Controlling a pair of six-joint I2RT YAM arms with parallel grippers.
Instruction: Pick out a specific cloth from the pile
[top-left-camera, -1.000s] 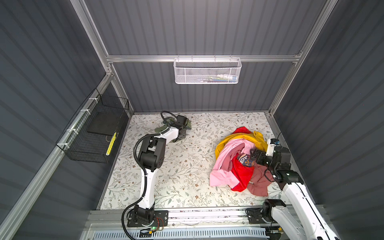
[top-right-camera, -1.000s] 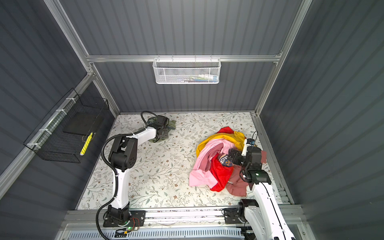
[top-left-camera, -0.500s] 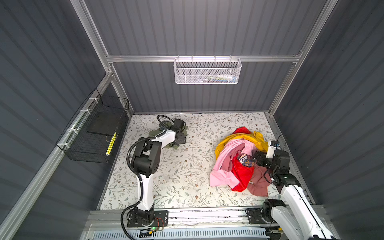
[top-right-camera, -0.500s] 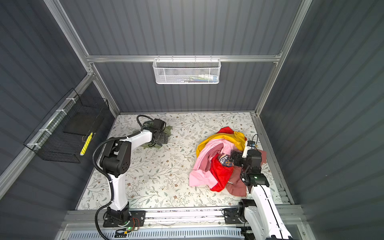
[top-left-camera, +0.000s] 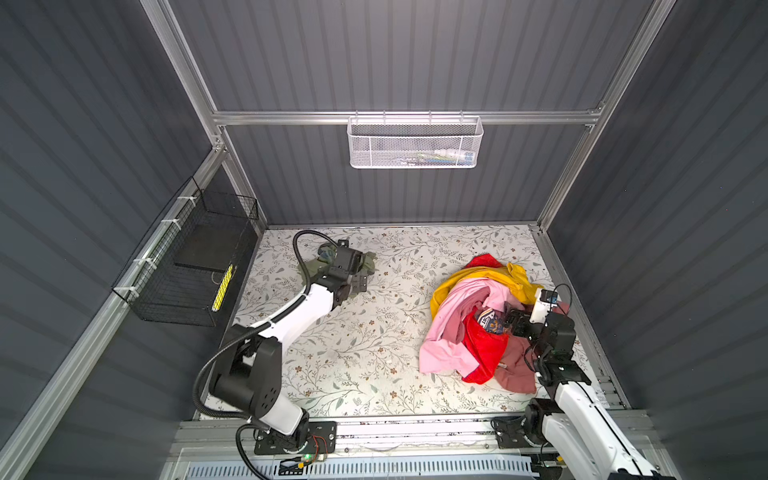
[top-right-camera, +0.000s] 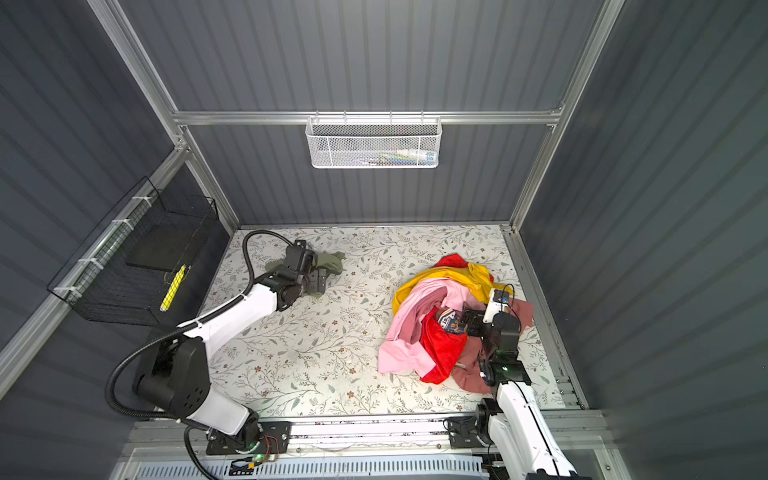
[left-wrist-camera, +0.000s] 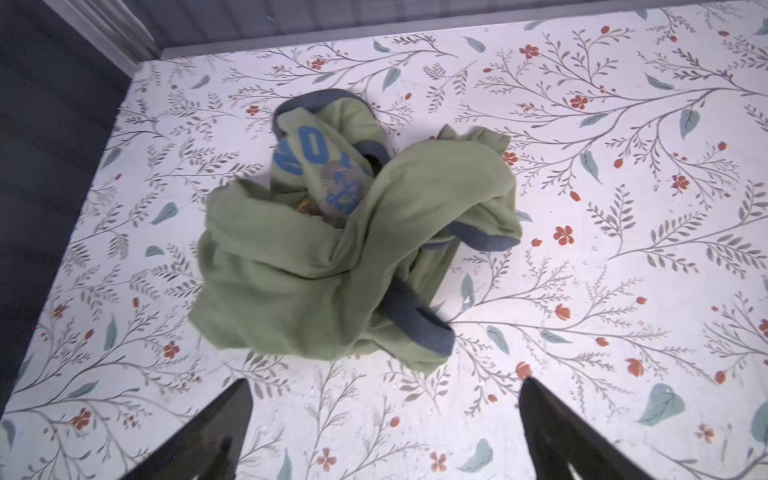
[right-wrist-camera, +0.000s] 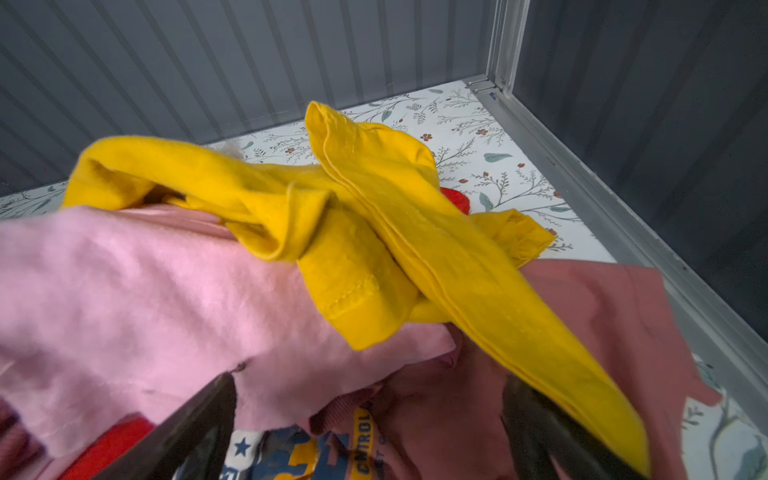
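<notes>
The cloth (left-wrist-camera: 332, 257), sage green with grey-blue trim and a blue print, lies crumpled on the floral table at the back left; both top views show it (top-left-camera: 369, 262) (top-right-camera: 334, 261), partly hidden by the left wrist. My left gripper (left-wrist-camera: 384, 386) (top-left-camera: 353, 283) is open just short of it, holding nothing. The pile (top-left-camera: 469, 320) (top-right-camera: 432, 320) sits at the right: yellow (right-wrist-camera: 374, 232), pink (right-wrist-camera: 145, 291), maroon (right-wrist-camera: 582, 324), red and navy-print (right-wrist-camera: 291, 453) garments. My right gripper (right-wrist-camera: 370, 386) (top-left-camera: 513, 321) is open, just above the pile, with nothing between its fingers.
A white mesh basket (top-left-camera: 415, 143) hangs on the back wall. A black wire basket (top-left-camera: 195, 266) is fixed to the left wall, close to the left arm. Aluminium frame rails (right-wrist-camera: 623, 216) border the floral table (top-left-camera: 353, 353), with the pile near the right rail.
My left gripper has opened and let go of the green cloth, then drawn back toward the front. The cloth now lies loose on the table. The right gripper stays at the pile.
</notes>
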